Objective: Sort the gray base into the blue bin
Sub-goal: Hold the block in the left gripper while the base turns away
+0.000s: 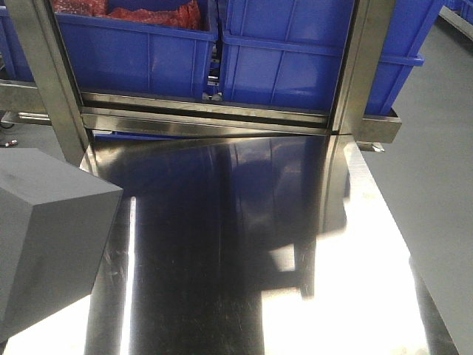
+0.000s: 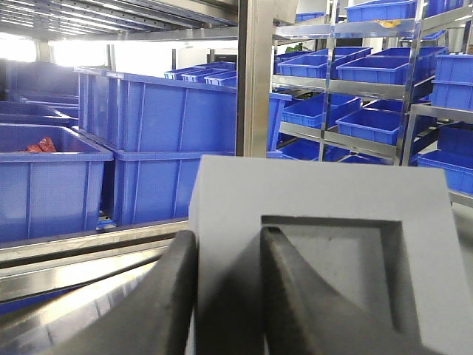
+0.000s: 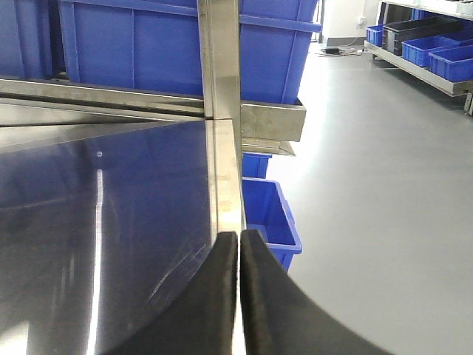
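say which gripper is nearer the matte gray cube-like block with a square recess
Left. The left gripper clamps a wall of the matte gray block, one finger in the recess. The right gripper is shut over the edge of the shiny steel table, away from the block.

Matt gray base [image 1: 52, 237]; glossy metal tbl [image 1: 244, 244].

gray base [image 1: 52, 237] at table [image 1: 222, 244] left | blue bin [image 1: 310, 59] behind table, on rack [image 1: 222, 118]
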